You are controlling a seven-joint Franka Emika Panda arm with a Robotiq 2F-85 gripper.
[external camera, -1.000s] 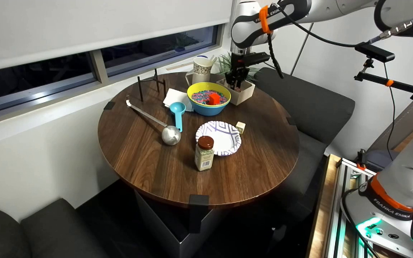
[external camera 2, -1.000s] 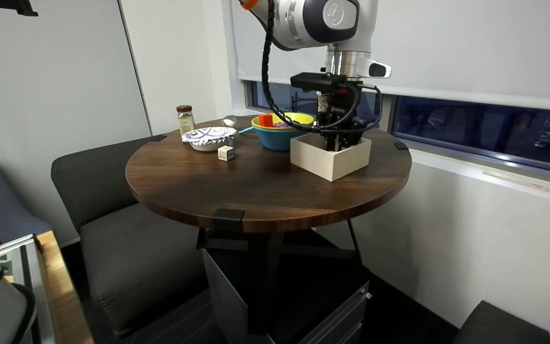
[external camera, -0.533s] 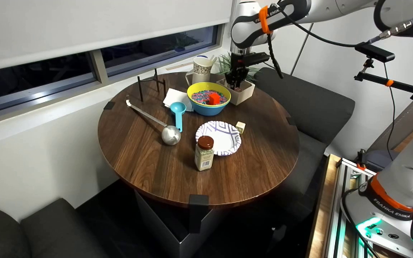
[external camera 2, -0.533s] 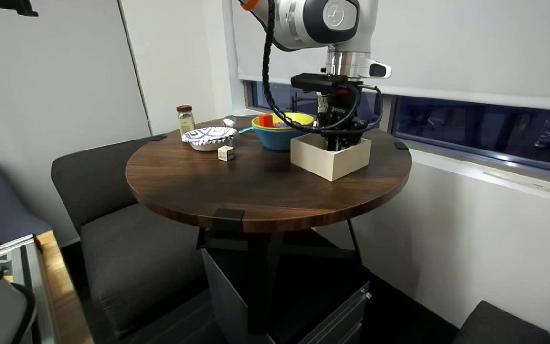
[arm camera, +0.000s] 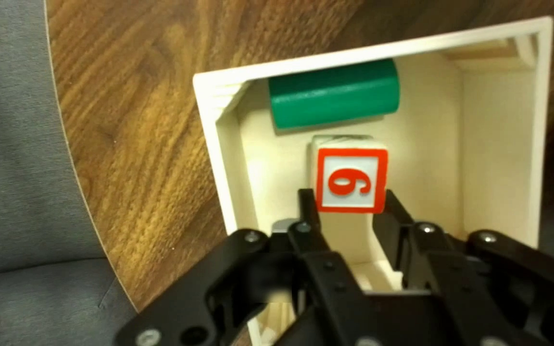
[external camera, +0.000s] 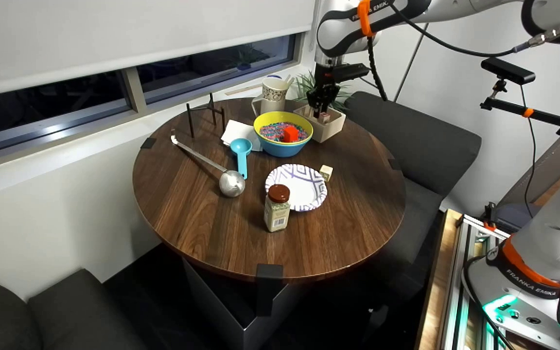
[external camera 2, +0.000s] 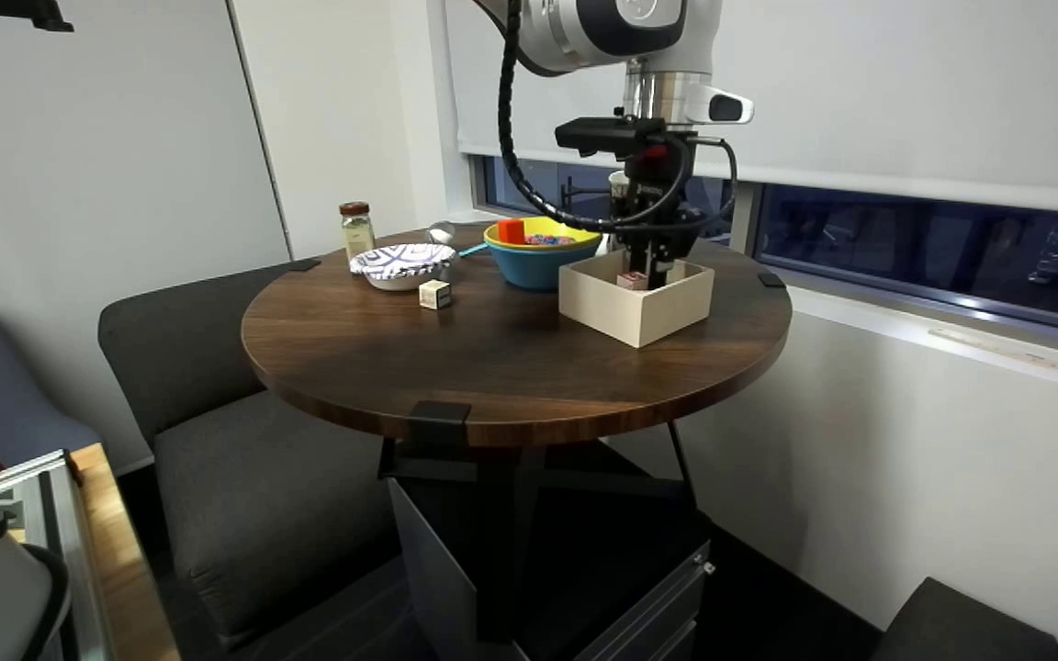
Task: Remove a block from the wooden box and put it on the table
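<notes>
The hand has risen slightly since a moment ago, bringing the block into plainer sight within the wooden box; it is clenched on the block from left and right. In an exterior view, left to right, a jar, a paper bowl and a small cube stand on the surface, apart from the box. Only the wrist view shows the green cylinder lying in it and the block's red numeral.
</notes>
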